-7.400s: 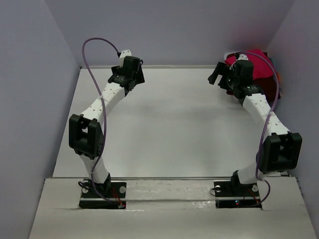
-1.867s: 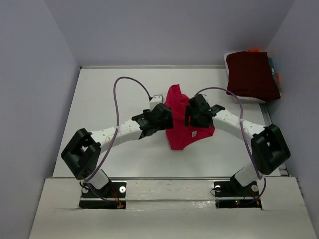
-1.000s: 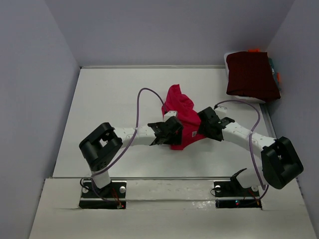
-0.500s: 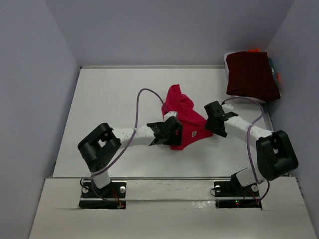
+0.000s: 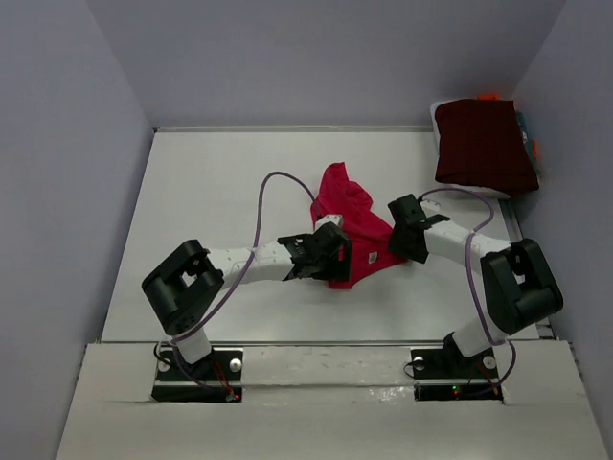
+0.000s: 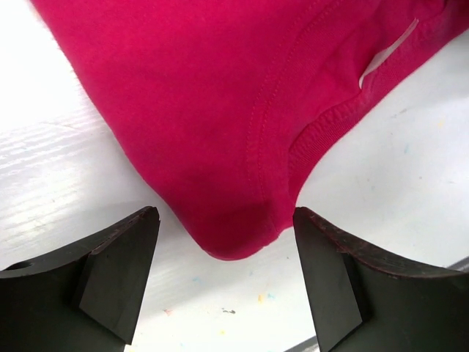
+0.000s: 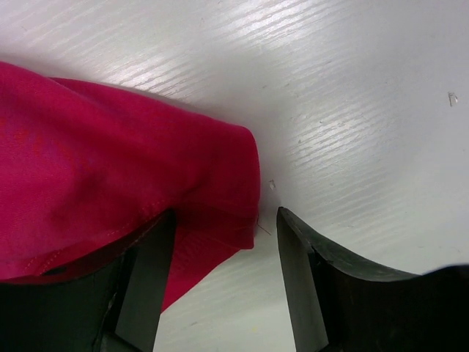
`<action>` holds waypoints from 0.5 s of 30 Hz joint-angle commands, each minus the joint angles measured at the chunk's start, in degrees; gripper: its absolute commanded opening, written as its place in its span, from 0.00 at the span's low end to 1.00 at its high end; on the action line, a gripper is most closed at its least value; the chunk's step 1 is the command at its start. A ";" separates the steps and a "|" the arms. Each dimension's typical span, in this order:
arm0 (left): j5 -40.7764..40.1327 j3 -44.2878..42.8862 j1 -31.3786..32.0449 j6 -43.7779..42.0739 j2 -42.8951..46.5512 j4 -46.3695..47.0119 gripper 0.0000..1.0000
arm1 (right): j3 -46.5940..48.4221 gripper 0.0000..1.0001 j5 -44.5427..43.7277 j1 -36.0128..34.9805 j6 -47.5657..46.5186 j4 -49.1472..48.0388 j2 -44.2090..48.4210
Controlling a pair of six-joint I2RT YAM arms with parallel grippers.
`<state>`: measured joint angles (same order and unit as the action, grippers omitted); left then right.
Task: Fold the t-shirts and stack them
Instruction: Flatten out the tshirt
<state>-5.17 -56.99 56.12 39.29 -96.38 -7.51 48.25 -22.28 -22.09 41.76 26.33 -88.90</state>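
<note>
The left jaws stand wide apart, their dark fingers (image 6: 117,282) low on either side of the rounded near corner of the bright crimson-pink cloth t-shirt (image 6: 220,110), with bare surface showing between cloth and each finger, so nothing is gripped there. A stitched hem runs up from that corner, and a small white label (image 6: 388,50) lies in a fold near the ribbed edge. The right jaws are parted more narrowly around another corner of the same shirt: the cloth runs in behind one finger (image 7: 143,293), while the other finger (image 7: 311,293) stands clear of it with a strip of surface between, so they are not closed on the cloth. From above, the shirt lies crumpled in the middle of the white desk (image 5: 211,192), bunched up toward the far side, the left arm (image 5: 244,259) reaching in from its left and the right arm (image 5: 460,240) from its right, each trailing a looping purple cable (image 5: 268,192). Well apart, in the far right corner of the desk, a dark maroon folded t-shirt (image 5: 484,144) sits flat on something white, with a bit of orange showing behind it.
</note>
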 commanded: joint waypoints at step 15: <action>4.73 -0.31 -0.13 -0.88 -0.21 0.83 0.66 | 1.23 0.27 1.10 0.11 -1.15 -3.65 -1.80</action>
<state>-1.54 -56.97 56.14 39.27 -96.38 -7.51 48.27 -21.43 -22.09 41.12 24.73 -89.62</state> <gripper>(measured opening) 0.756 0.294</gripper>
